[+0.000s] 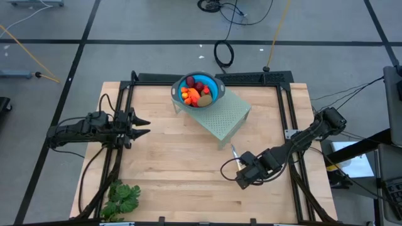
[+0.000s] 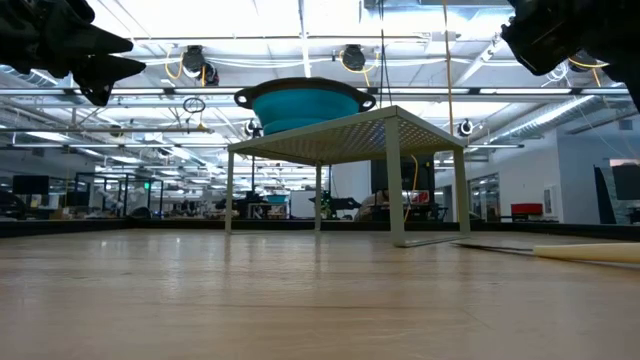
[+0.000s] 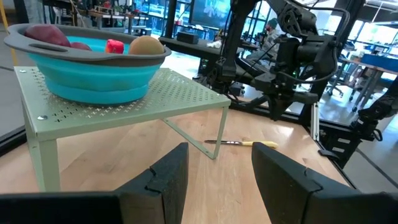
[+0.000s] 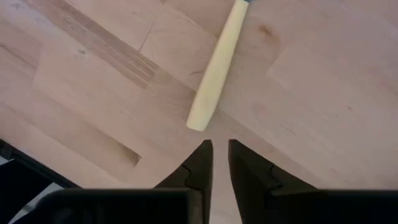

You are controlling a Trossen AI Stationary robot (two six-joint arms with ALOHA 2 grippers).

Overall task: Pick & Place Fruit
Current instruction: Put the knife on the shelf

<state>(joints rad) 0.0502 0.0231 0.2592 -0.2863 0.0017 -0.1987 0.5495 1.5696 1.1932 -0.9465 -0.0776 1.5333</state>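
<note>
The fruit point(image 1: 196, 92) lies in a teal bowl point(image 1: 213, 83) that stands on a pale green perforated stand point(image 1: 225, 115) at the table's far middle: dark red balls, orange pieces and an olive-brown oval. The left wrist view shows a dark red ball point(image 3: 46, 34) and the oval point(image 3: 146, 45) over the bowl's rim. My left gripper point(image 1: 147, 127) is open and empty, left of the stand, held above the table point(image 3: 221, 168). My right gripper point(image 1: 242, 181) is shut and empty, pointing down over the table near the right front point(image 4: 221, 163).
A yellow-handled knife point(image 1: 236, 154) lies on the table in front of the stand, its handle end point(image 4: 202, 115) just beyond my right fingers. A leafy green bunch point(image 1: 122, 198) lies at the near left corner. Black frame rails point(image 1: 119, 107) run along the table's sides.
</note>
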